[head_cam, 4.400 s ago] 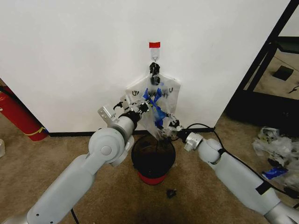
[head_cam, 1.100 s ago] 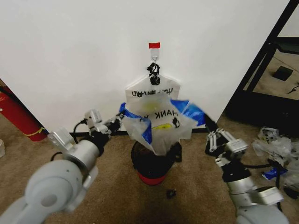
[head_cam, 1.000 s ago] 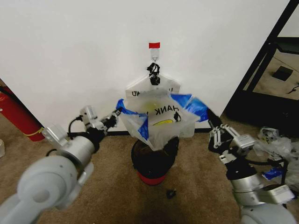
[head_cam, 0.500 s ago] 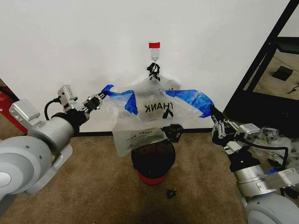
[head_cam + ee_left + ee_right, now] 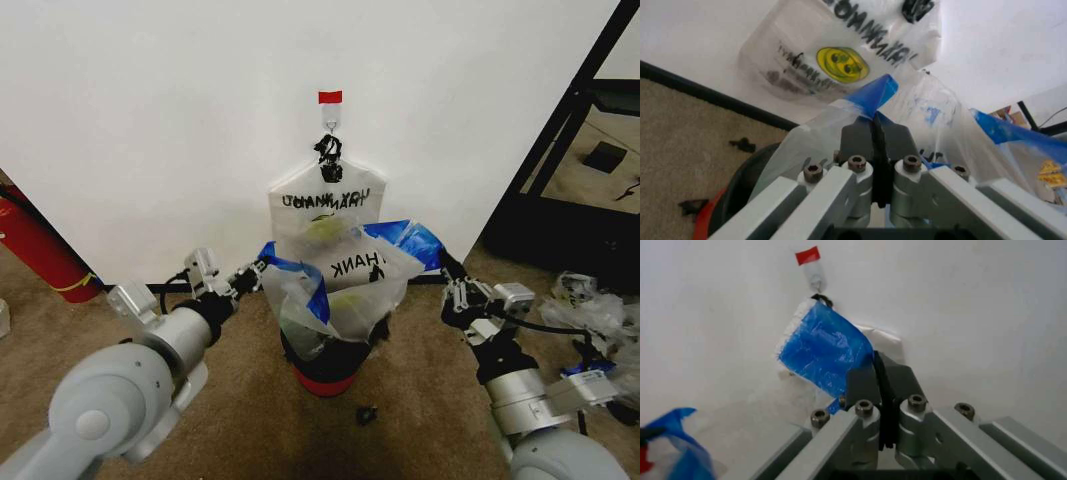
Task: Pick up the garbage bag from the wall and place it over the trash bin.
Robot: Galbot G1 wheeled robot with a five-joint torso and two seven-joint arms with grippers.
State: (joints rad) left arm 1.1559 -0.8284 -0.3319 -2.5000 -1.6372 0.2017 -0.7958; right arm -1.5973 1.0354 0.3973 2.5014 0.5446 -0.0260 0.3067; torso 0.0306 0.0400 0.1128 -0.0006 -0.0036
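The garbage bag (image 5: pixel 352 272), see-through white with "THANK" lettering and blue patches, is stretched between my two grippers just off the wall (image 5: pixel 150 120). Its lower part sags onto the top of the trash bin (image 5: pixel 322 381), a black mesh bin with a red base. My left gripper (image 5: pixel 258 268) is shut on the bag's left blue patch (image 5: pixel 873 95). My right gripper (image 5: pixel 443 266) is shut on the right blue patch (image 5: pixel 823 350). A like white smiley bag (image 5: pixel 325 205) hangs from the hook (image 5: pixel 330 124) under the red tape strip (image 5: pixel 330 96).
A long red cylinder (image 5: pixel 35 245) leans at the far left by the baseboard. A black shelf frame (image 5: pixel 570 150) stands on the right, with a heap of clear wrappers (image 5: pixel 590 310) on the carpet before it. A small black scrap (image 5: pixel 367 412) lies in front of the bin.
Over the last half second both grippers have dropped and drawn closer together, bringing the spread bag down from above the bin onto its top. The bag on the hook has stayed put.
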